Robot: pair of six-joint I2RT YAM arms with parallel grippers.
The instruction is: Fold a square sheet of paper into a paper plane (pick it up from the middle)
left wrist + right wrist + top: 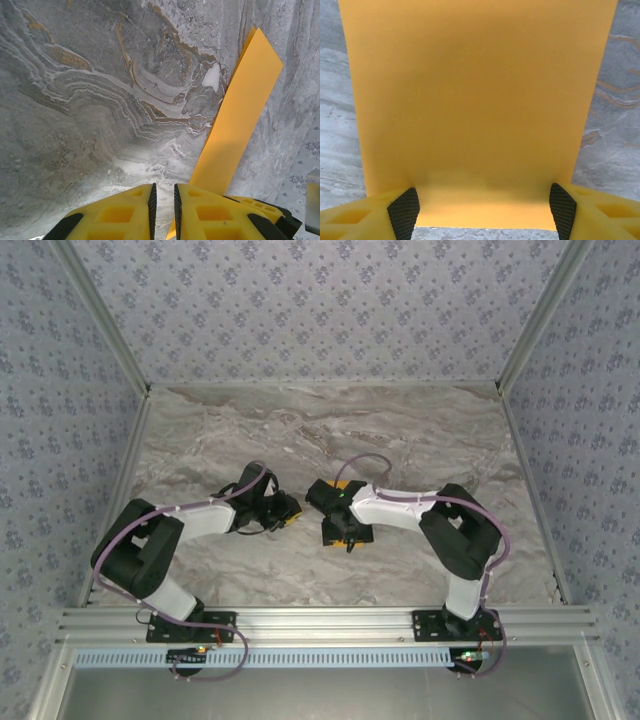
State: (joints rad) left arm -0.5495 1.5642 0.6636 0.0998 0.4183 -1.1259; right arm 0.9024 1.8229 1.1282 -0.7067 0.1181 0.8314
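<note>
The orange sheet of paper [475,100] lies on the marble table, broad and smooth in the right wrist view. My right gripper [482,212] stands wide open over its near edge, one black pad at each side of the sheet. In the left wrist view the paper [240,115] shows as a long slanted strip with a second layer along its far edge, just right of my left gripper [163,192]. That gripper's jaws stand a narrow gap apart, with bare marble showing between them. From above, my left gripper [283,510] and right gripper [347,533] sit close together mid-table.
The grey-veined marble table [300,430] stretches behind and to both sides of the grippers. Patterned walls close it in at the back and both sides. An aluminium rail [320,620] carries the arm bases along the near edge.
</note>
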